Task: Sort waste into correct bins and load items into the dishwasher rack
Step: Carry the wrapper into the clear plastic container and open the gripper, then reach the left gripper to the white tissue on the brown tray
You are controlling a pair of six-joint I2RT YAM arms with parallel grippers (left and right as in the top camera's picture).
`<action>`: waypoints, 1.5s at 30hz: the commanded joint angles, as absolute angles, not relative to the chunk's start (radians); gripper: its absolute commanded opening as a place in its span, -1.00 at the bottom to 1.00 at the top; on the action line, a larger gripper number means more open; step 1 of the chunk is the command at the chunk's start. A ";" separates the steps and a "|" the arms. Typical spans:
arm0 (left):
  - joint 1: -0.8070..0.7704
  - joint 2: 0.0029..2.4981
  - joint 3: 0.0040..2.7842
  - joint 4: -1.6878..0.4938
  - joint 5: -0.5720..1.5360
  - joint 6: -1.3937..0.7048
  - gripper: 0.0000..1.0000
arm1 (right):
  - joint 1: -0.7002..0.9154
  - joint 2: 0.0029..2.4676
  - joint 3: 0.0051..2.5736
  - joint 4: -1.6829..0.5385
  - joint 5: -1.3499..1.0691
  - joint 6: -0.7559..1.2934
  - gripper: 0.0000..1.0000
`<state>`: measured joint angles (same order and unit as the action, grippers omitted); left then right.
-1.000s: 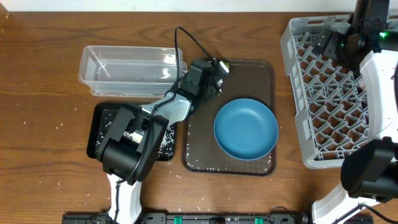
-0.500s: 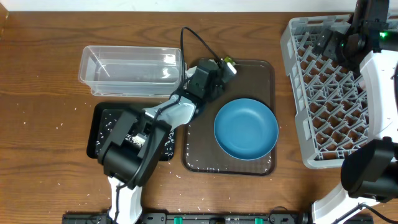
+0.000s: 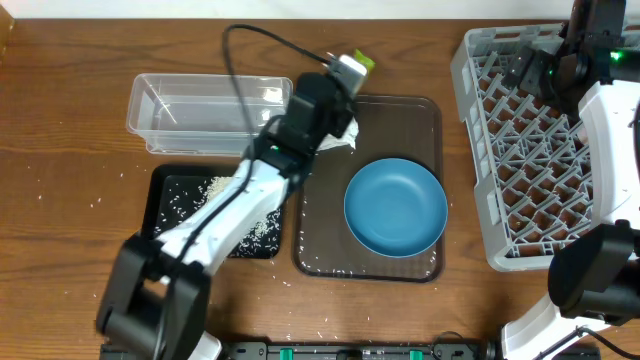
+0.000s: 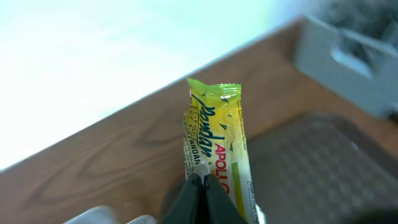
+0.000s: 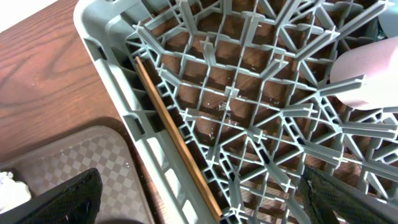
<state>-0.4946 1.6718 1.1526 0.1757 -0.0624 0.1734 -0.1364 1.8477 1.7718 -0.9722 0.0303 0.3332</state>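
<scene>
My left gripper (image 4: 200, 180) is shut on the lower end of the yellow-green snack packet (image 4: 217, 130), which it holds upright above the table. From overhead the packet (image 3: 356, 64) hangs past the back edge of the brown tray (image 3: 420, 115), right of the clear tub (image 3: 205, 112). A crumpled tissue (image 3: 337, 139) lies on the brown tray beside the blue bowl (image 3: 395, 207). Rice (image 3: 245, 228) covers part of the black tray (image 3: 165, 190). My right gripper (image 5: 205, 205) stands wide open over the dishwasher rack (image 5: 249, 93), where a chopstick (image 5: 174, 140) and a pink cup (image 5: 367, 78) rest.
Loose rice grains (image 3: 98, 201) dot the wood left of the black tray and near the front edge. The rack (image 3: 530, 160) fills the right side, with the right arm (image 3: 585, 60) over its back corner. The left arm (image 3: 230, 200) crosses above the black tray.
The left gripper has closed on the snack packet and lifted it off the brown tray's back corner, up and away. The arm has stretched out, uncovering the black tray. The right arm is unmoved.
</scene>
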 commanded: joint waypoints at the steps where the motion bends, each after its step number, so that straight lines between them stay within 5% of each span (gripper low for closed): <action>1: -0.430 1.620 1.160 0.154 -0.199 -0.028 -0.88 | -0.137 1.835 1.774 -0.973 0.033 0.347 0.99; 14: -0.194 1.597 1.160 -0.144 -0.284 -0.850 -0.87 | -0.137 1.835 1.774 -0.981 0.034 0.344 0.98; 19: -0.160 1.597 1.160 -0.176 -0.286 -0.974 -0.86 | -0.137 1.835 1.774 -0.980 0.033 0.344 0.99; 21: -0.155 1.597 1.160 -0.175 -0.286 -0.975 -0.78 | -0.137 1.835 1.774 -0.980 0.033 0.344 0.99; 24: -0.155 1.597 1.160 -0.167 -0.278 -0.973 -0.33 | -0.137 1.835 1.774 -0.980 0.033 0.344 0.98; 27: -0.157 1.597 1.160 -0.107 -0.150 -0.838 -0.24 | -0.137 1.835 1.774 -0.980 0.034 0.344 0.98; 31: -0.181 1.597 1.160 0.078 0.388 -0.322 -0.07 | -0.137 1.835 1.774 -0.980 0.033 0.344 0.98; 34: -0.229 1.597 1.160 0.120 0.602 -0.049 0.08 | -0.137 1.835 1.774 -0.980 0.033 0.344 0.99; 45: -0.472 1.711 1.160 0.070 0.221 0.456 0.25 | -0.137 1.835 1.774 -0.980 0.033 0.344 0.99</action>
<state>-0.4381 1.6524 1.1534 0.0719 0.3660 0.2489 -0.1364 1.8477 1.7718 -0.9791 0.0303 0.3332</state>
